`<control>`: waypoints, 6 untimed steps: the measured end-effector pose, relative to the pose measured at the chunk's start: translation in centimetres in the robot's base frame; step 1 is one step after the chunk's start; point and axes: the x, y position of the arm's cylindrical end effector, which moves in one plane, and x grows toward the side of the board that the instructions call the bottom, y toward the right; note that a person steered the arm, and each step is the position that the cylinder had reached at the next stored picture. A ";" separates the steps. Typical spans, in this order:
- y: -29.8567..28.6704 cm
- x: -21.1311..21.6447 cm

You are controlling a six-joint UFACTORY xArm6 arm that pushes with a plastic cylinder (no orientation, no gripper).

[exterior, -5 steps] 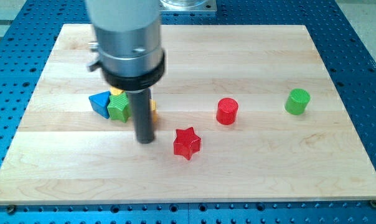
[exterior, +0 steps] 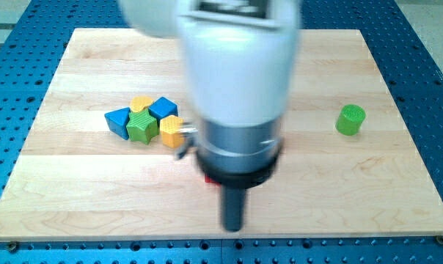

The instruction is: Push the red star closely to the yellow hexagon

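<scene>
Counting the blocks in sight gave six at most: two blue, two yellow, two green, plus a sliver of red. The blue block (exterior: 118, 121) at the view's left, the green star (exterior: 141, 126), a yellow block (exterior: 141, 103), a second blue block (exterior: 163, 108) and the yellow hexagon (exterior: 171, 131) sat bunched together, touching, on the wooden board (exterior: 60, 183). A green cylinder (exterior: 350, 119) stood alone, well apart at the view's right.

The arm's pale body (exterior: 240, 66) loomed blurred over the middle of the board, its dark collar below, and the rod pointed straight down. My tip (exterior: 232, 227) stood near the view's bottom edge, well below and right of the cluster. It has no fingers to open or close and held nothing.

The red star (exterior: 207, 178) showed only as a thin red edge just left of the collar, mostly hidden behind it, lying below and right of the yellow hexagon and apart from it.

No containers were on the board.
</scene>
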 end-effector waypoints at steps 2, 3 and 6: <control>-0.6 -4.2; -7.5 -4.7; -2.6 -4.5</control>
